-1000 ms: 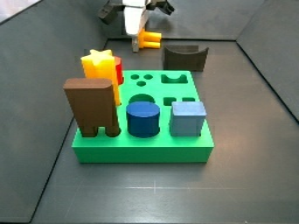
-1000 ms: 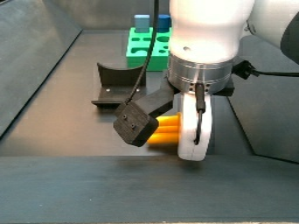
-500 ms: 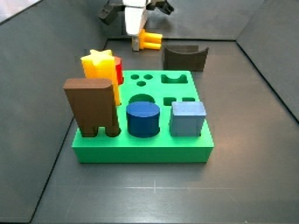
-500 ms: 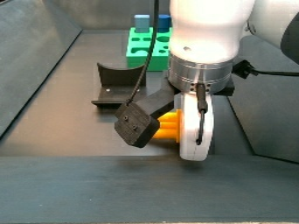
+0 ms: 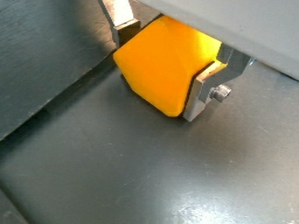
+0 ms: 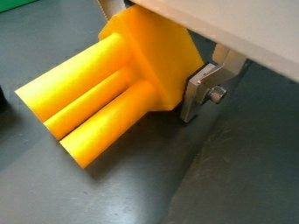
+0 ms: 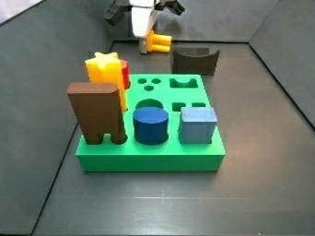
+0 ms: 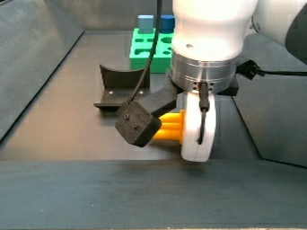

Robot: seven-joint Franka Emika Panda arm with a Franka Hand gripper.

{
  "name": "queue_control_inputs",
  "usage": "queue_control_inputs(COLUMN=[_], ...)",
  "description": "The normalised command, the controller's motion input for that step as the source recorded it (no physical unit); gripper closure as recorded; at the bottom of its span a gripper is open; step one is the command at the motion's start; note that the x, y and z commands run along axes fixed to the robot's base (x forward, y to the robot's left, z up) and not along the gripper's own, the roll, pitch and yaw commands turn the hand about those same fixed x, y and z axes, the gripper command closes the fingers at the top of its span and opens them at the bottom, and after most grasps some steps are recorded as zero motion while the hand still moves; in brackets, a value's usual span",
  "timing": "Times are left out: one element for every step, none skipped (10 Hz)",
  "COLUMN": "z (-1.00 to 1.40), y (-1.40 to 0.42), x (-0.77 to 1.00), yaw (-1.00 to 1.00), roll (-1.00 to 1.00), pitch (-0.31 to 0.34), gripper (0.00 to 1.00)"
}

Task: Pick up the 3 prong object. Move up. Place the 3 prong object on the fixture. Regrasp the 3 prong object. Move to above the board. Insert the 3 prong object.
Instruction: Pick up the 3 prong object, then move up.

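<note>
My gripper [image 5: 163,59] is shut on the 3 prong object [image 5: 163,63], an orange-yellow block; in a wrist view its round prongs [image 6: 82,109] stick out sideways, close above the dark floor. The silver fingers [image 6: 201,89] press on both sides of the block. In a side view the gripper [image 7: 147,37] is at the far end of the floor, left of the fixture [image 7: 194,61], with the 3 prong object [image 7: 157,42] in it. In a side view the block [image 8: 173,126] shows behind the finger [image 8: 198,135]. The green board [image 7: 154,129] lies nearer.
On the board stand a tall brown two-legged block [image 7: 96,113], a yellow star block [image 7: 106,67], a blue cylinder [image 7: 150,125] and a blue-grey cube [image 7: 197,124]. Dark walls [image 7: 277,74] bound the floor. The fixture [image 8: 118,86] lies left of the arm.
The gripper has closed on the 3 prong object; otherwise nothing has visibly changed.
</note>
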Motion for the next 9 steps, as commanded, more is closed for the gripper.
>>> queue_control_inputs(z=[0.0, 0.0, 0.0, 0.0, 0.83, 0.79, 0.7, 0.48, 0.38], y=[0.0, 0.0, 0.0, 0.0, 0.0, 0.0, -0.01, -0.01, -0.01], x=[0.0, 0.0, 0.0, 0.0, 0.0, -0.06, -0.07, -0.04, -0.03], yaw=[0.0, 0.0, 0.0, 0.0, 0.0, 0.02, 0.02, 0.02, 0.02], roll=[0.0, 0.0, 0.0, 0.0, 0.0, -0.01, -0.03, -0.05, -0.07], pitch=[0.0, 0.0, 0.0, 0.0, 0.0, 0.028, 0.042, 0.036, 0.037], gripper=[1.0, 1.0, 1.0, 1.0, 1.0, 1.0, 1.0, 1.0, 1.0])
